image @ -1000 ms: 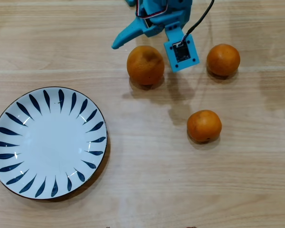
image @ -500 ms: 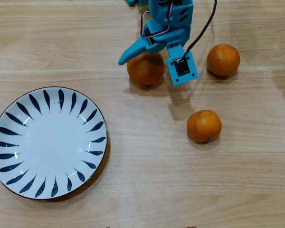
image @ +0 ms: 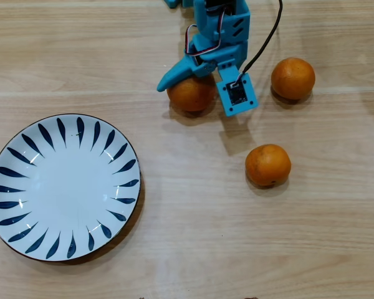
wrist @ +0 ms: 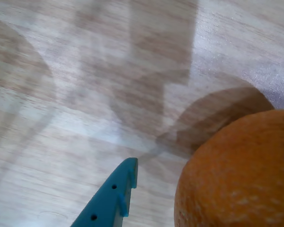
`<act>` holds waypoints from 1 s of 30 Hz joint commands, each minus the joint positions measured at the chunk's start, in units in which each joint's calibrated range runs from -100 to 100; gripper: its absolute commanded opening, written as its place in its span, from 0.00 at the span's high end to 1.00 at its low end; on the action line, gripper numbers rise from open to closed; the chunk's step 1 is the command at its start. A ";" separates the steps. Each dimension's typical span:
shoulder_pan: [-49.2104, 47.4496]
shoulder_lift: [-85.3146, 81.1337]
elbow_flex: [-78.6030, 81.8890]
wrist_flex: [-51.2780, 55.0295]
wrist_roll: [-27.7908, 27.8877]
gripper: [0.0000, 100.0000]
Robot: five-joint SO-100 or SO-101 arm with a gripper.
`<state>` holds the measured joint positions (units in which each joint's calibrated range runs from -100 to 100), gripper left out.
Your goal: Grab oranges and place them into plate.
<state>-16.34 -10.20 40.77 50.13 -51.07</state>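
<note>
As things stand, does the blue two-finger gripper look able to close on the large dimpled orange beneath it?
Probably yes. The blue gripper sits open directly over the large orange, one finger beside it in the wrist view. Nothing crowds it; the two smaller oranges lie apart.

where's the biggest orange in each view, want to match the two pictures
Overhead view: the big orange sits top centre, partly under the blue gripper.
Wrist view: it fills the bottom right corner, on the wooden table.
Not a shared landmark: the blue finger beside the fruit, a different one in each view.
</note>
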 commanded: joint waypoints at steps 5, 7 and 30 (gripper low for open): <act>1.90 -1.89 -0.07 -0.06 0.21 0.42; 2.22 -2.06 0.11 0.02 0.21 0.42; 2.22 -2.82 2.19 -0.75 0.05 0.67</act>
<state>-13.72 -11.05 43.43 50.13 -51.07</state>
